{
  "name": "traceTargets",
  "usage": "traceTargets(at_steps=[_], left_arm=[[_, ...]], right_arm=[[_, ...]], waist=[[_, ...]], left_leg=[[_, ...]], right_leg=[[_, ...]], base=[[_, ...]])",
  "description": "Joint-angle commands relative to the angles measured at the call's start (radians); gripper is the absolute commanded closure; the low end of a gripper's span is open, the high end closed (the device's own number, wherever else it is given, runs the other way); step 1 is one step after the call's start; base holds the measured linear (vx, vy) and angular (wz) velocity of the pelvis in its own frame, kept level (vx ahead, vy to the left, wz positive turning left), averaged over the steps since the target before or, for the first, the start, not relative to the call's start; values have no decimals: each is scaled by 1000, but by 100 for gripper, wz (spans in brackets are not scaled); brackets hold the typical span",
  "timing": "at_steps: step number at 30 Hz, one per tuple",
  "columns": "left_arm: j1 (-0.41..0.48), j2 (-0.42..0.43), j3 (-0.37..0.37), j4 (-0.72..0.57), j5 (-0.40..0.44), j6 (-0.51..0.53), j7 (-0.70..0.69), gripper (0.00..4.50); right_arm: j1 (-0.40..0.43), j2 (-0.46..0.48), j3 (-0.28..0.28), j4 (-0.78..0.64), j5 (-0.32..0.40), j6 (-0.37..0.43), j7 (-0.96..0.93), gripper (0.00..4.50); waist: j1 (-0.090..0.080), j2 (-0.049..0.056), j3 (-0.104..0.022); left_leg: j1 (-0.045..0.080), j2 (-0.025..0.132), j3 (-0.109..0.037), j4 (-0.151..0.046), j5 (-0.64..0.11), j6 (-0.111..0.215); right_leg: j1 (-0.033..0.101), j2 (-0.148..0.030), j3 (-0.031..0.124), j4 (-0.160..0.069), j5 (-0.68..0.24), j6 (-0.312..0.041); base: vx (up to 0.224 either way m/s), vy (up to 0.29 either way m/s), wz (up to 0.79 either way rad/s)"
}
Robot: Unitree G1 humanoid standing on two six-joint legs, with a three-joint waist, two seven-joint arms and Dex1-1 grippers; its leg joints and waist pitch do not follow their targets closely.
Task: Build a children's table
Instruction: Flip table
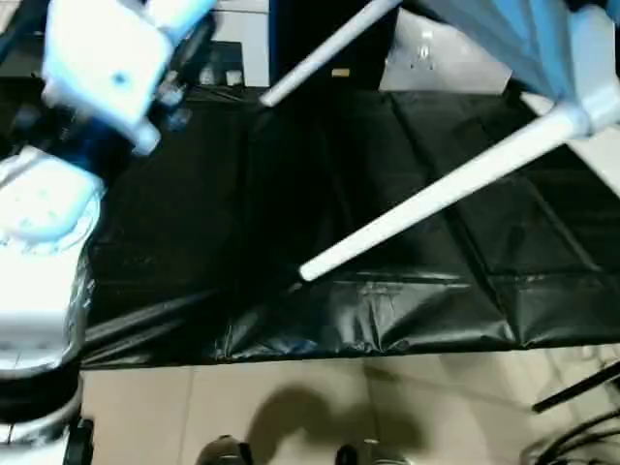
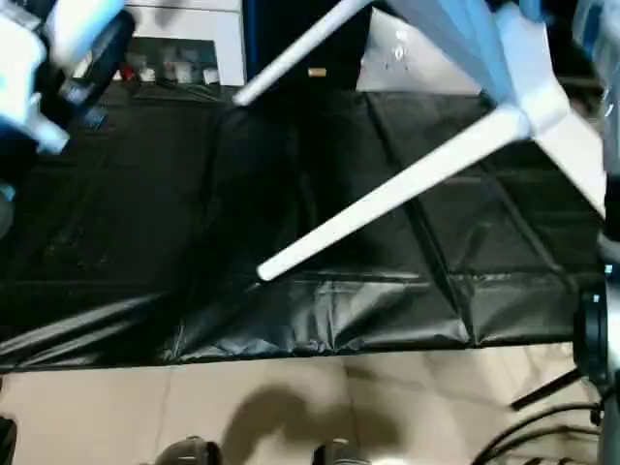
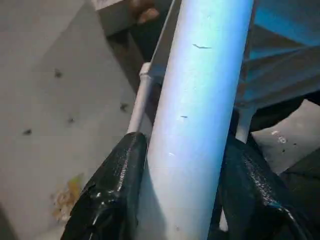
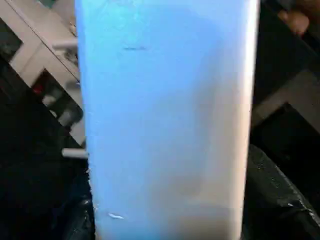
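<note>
Looking down from the head, left eye: the children's table (image 1: 542, 48) hangs tipped in the air at the upper right, above the black-covered table (image 1: 291, 194) — not resting on it.
Nearest leg, left eye: one white leg (image 1: 436, 199) runs from its corner socket at the upper right down to a free foot near the middle of the black cover — long axis diagonal, foot hanging toward the robot.
Second leg, left eye: a farther leg (image 1: 325, 50) lies roughly parallel, higher and further back.
Left arm, left eye: the white forearm fills the upper left, well apart from those two legs.
Right eye: same slant on the near leg (image 2: 387, 194); beyond the black cover stands a white cabinet (image 2: 184, 39) with small items on its shelf.
Left wrist: the left tool (image 3: 182, 195) is clamped on a white leg (image 3: 200, 100), black fingers (image 3: 112, 190) pressed on both sides, shaft running straight out between them toward the ribbed tabletop (image 3: 280, 55).
Right wrist: the right tool (image 4: 167, 220) sits around a broad white part (image 4: 165, 115) of the children's table; black fingers show on both sides of it — clamped or merely close, I cannot tell.
Relation that counts: both arms hold from opposite ends, so turning it upright looks to depend on swinging the hanging feet downward.
Writing: none readable.
</note>
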Motion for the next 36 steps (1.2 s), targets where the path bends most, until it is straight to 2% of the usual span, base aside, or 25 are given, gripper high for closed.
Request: traceTargets(at_steps=[1, 5, 9, 11, 12, 13, 14, 15, 16, 17, 18, 19, 20, 23, 26, 27, 28, 29, 30, 31, 32, 33, 34, 35, 36], left_arm=[[32, -41, -31, 75, -18, 96, 27, 258], [37, -61, -23, 83, -15, 114, 44, 259], [49, -70, -13, 114, -12, 108, 52, 264], [49, -67, -15, 144, -7, 57, 41, 270], [53, -69, -7, 174, -11, 11, 38, 274], [53, -69, -7, 174, -11, 11, 38, 278], [63, -57, -2, 216, -17, -77, 15, 281], [69, -49, 1, 232, -17, -102, 8, 284], [78, -35, 5, 256, -17, -136, -6, 286], [79, -34, 6, 258, -18, -138, -7, 287], [86, -18, 18, 282, -19, -159, -19, 289], [84, -13, 26, 293, -24, -164, -23, 289], [78, 6, 33, 315, -29, -186, -41, 289], [73, 27, 40, 336, -31, -210, -60, 289], [71, 50, 47, 369, -52, -252, -99, 289], [76, 59, 50, 382, -61, -267, -113, 289], [79, 65, 51, 388, -63, -272, -117, 289], [84, 72, 54, 395, -66, -280, -121, 289], [87, 81, 55, 404, -70, -288, -129, 289], [88, 95, 57, 415, -74, -294, -143, 289], [92, 103, 61, 421, -74, -298, -149, 289], [95, 109, 65, 425, -76, -302, -153, 289], [98, 114, 68, 429, -76, -307, -157, 289], [102, 118, 73, 433, -80, -312, -158, 289], [110, 125, 79, 432, -87, -314, -167, 289]], right_arm=[[-1, 34, 21, -2, 50, -36, 64, 146], [9, 65, -9, 17, 75, -96, 94, 104], [44, 63, -82, -34, 210, -95, 240, 60], [65, 56, -120, -57, 262, -105, 292, 55], [64, 69, -171, -62, 290, -105, 261, 43], [64, 69, -171, -62, 290, -105, 261, 27], [46, 105, -257, -33, 313, -104, 156, 17], [44, 117, -291, -19, 317, -115, 112, 13], [58, 132, -341, -7, 324, -129, 55, 8], [62, 133, -345, -7, 324, -130, 52, 4], [118, 143, -397, -13, 331, -148, 11, 0], [178, 147, -420, -30, 338, -150, 5, 0], [303, 166, -445, -73, 352, -150, 4, 0], [398, 202, -472, -95, 359, -149, -25, 0], [467, 259, -497, -89, 351, -137, -86, 0], [493, 286, -500, -88, 363, -135, -93, 0], [507, 299, -496, -86, 361, -145, -100, 0], [524, 311, -481, -89, 365, -144, -93, 0], [541, 320, -466, -95, 379, -137, -85, 0], [548, 339, -441, -85, 386, -138, -80, 0], [534, 347, -426, -52, 386, -137, -68, 0], [523, 354, -417, -29, 384, -136, -60, 0], [507, 358, -410, 0, 372, -149, -58, 0], [487, 364, -403, 34, 359, -161, -54, 0], [452, 371, -392, 98, 340, -180, -40, 0]], waist=[[-22, -1, -51], [-34, 0, -47], [-53, 22, -36], [-64, 30, -36], [-58, 53, -28], [-40, 55, -27], [-18, 58, -25], [27, 32, -29], [23, 9, -29], [8, -36, -25], [6, -4, -12], [20, 29, -10], [-1, 77, -21], [-4, 105, -15], [-2, 80, 13], [55, 92, 10], [55, 92, 10], [62, 47, 19], [27, 6, 26], [21, 4, 31], [33, 10, 32], [6, 39, 29], [6, 39, 29], [-10, 92, 21], [3, 91, 44]], left_leg=[[41, 32, -19, -66, -494, -54], [46, 30, -32, -67, -589, -67], [63, 31, -49, -74, -717, -68], [56, 43, -65, -95, -789, -73], [44, 57, -73, -134, -865, -89], [3, 80, -56, -193, -916, -92], [-15, 88, -41, -212, -922, -90], [-35, 79, 10, -218, -846, -59], [16, 51, 24, -148, -722, -71], [124, -35, -20, 126, -330, -38], [38, -49, -79, 86, -176, -12], [66, -21, -84, 38, -274, -28], [84, 24, -102, -50, -562, -78], [59, 69, -125, -135, -809, -55], [54, 54, -68, -166, -867, -34], [-13, 70, -17, -215, -806, -35], [-13, 70, -17, -215, -806, -35], [55, 38, 15, -154, -655, -60], [173, -76, -18, 108, -263, -13], [85, -90, -50, 86, -125, 35], [68, -69, -58, 36, -143, 30], [103, -6, -81, -76, -395, 47], [103, -6, -81, -76, -395, 47], [86, 54, -111, -125, -587, 72], [27, 129, -110, -219, -904, 69]], right_leg=[[-1, -35, 18, -111, -561, -82], [-5, -35, 5, -121, -617, -53], [-5, -27, -24, -143, -635, -41], [21, -25, -48, -137, -581, -52], [40, -14, -59, -106, -488, -72], [83, -5, -60, -4, -354, -105], [96, -5, -54, 54, -294, -112], [104, -4, -8, 120, -343, -78], [35, -26, 37, 35, -595, -34], [-111, -125, 68, -198, -1127, 37], [20, -137, 74, -160, -1017, -36], [14, -119, 48, -146, -893, -63], [4, -20, -4, -89, -494, -114], [65, -14, -39, -33, -104, -159], [71, 2, -63, -49, -412, -92], [126, 8, -25, 109, -462, -68], [126, 8, -25, 109, -462, -68], [37, -11, 39, 0, -688, -27], [-102, -93, 18, -229, -1126, 43], [13, -121, 55, -217, -1062, 35], [59, -127, 49, -189, -979, 31], [50, -53, -13, -134, -579, -66], [50, -53, -13, -134, -579, -66], [87, -34, -50, -88, -311, -93], [103, -32, -55, 74, -16, -100]], base=[[0, 0, 0], [-13, 9, -1], [-42, 29, -3], [-83, 50, -10], [-73, 43, -11], [-112, 19, -3], [-137, -46, 10], [-137, -46, 10], [-66, -100, 14], [-5, -70, -6], [-5, -70, -6], [0, 0, 0], [0, 0, 0], [-67, 30, -7], [-99, 3, 0], [-105, -57, 11], [-77, -119, 21], [-8, -152, 8], [-8, -152, 8], [61, -96, -25], [0, 0, 0], [0, 0, 0], [-77, -62, -2], [-115, -62, -5], [-115, -62, -5]])
